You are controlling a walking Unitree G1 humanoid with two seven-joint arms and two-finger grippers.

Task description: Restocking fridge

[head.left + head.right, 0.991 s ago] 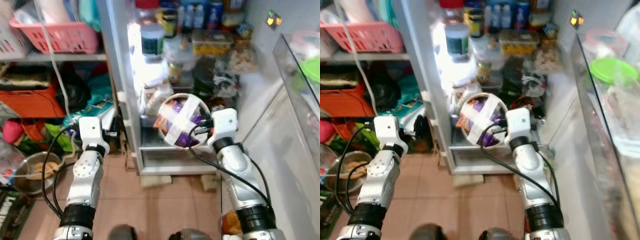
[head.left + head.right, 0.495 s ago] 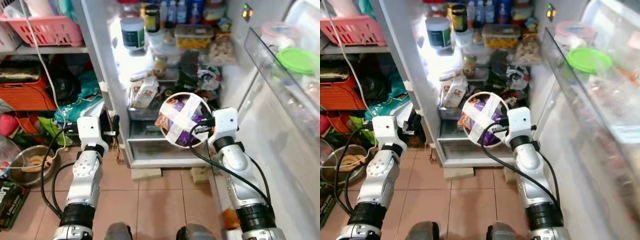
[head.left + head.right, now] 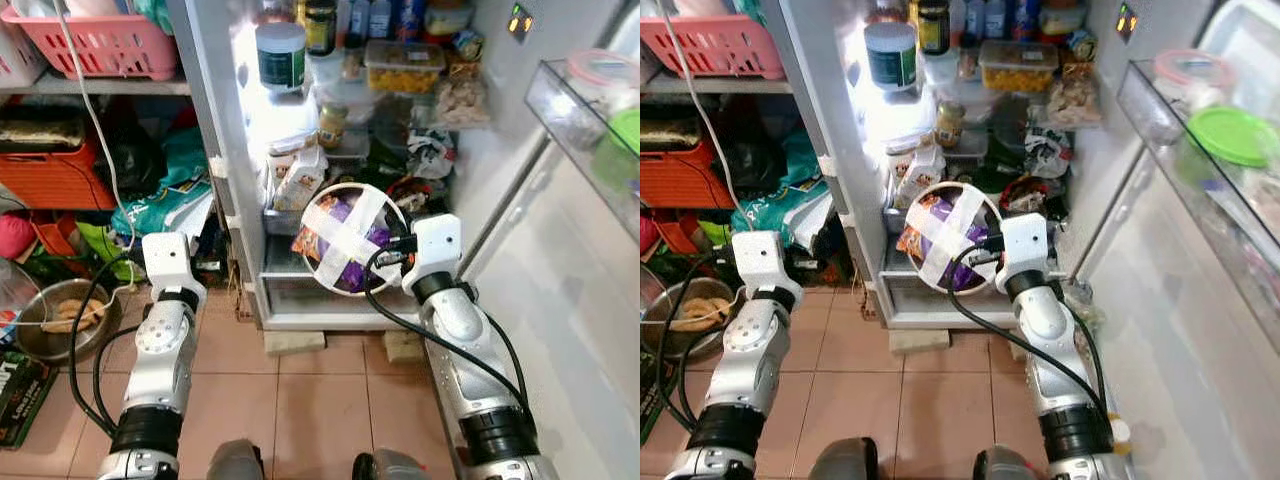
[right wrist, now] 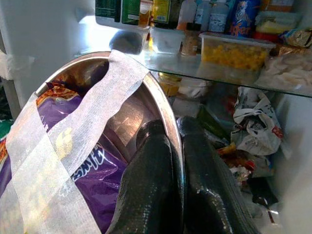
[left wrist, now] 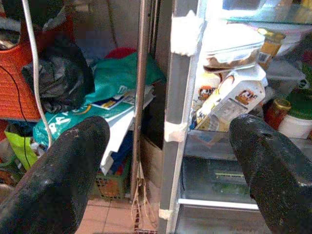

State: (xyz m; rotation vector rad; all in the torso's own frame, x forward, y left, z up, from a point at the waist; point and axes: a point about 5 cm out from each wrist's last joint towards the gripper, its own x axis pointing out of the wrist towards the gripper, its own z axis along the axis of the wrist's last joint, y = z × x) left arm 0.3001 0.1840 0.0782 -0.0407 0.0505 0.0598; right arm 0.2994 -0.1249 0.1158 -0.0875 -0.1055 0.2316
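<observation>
A round metal bowl [image 3: 350, 238] holds a purple snack bag under two crossed strips of white tape. My right gripper [image 4: 176, 161] is shut on the bowl's rim, one finger inside and one outside. The bowl hangs tilted before the lower shelves of the open fridge [image 3: 360, 150], just above the clear bottom drawer [image 3: 300, 290]. My left gripper [image 5: 168, 146] stands open with nothing between its fingers, at the fridge's left edge [image 3: 225, 160].
The fridge shelves are crowded with jars, bottles, a lidded yellow food box [image 3: 403, 66] and bags. The open fridge door [image 3: 590, 150] with its bins stands on the right. Left of the fridge are a shelf with a pink basket [image 3: 100, 45], bags, and a metal bowl [image 3: 55, 320] on the tiled floor.
The camera has shifted, so the fridge sits a little higher in view. The right gripper still holds the bowl in front of the lower shelves; both arms have moved a little.
</observation>
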